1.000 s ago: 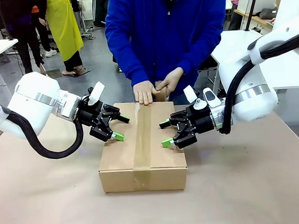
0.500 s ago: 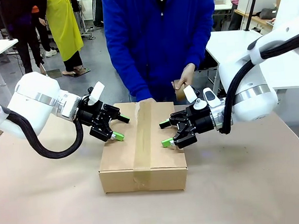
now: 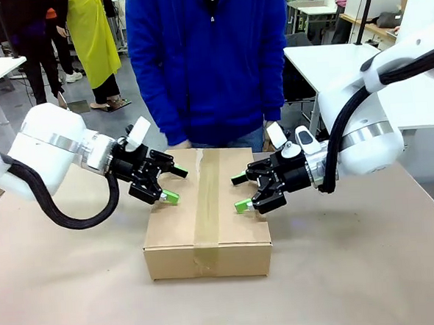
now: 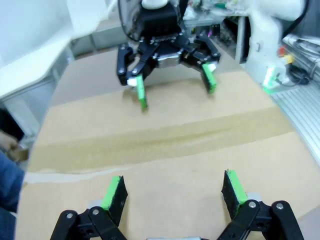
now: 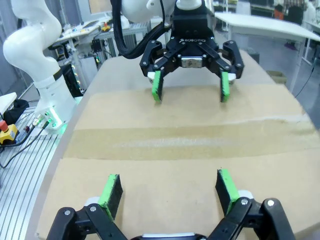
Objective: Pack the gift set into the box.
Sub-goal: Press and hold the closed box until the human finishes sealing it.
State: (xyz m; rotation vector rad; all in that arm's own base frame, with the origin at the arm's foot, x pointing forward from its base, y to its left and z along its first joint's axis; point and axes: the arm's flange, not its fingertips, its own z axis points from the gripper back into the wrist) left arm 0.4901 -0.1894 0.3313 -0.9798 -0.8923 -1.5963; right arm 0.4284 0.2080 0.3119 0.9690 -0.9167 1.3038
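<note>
Box (image 3: 206, 222) closed, taped along centre seam, resting mid-desk (image 3: 371, 271). Left gripper (image 3: 171, 184) and right gripper (image 3: 240, 193) hover above lid, facing each other, jaws apart, empty.

Person's hands (image 3: 177, 144) off the box (image 3: 205, 215)

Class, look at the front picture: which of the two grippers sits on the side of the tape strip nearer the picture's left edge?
The left gripper, jaws open over the box, left of the tape strip. The right gripper hovers on the opposite side.
</note>
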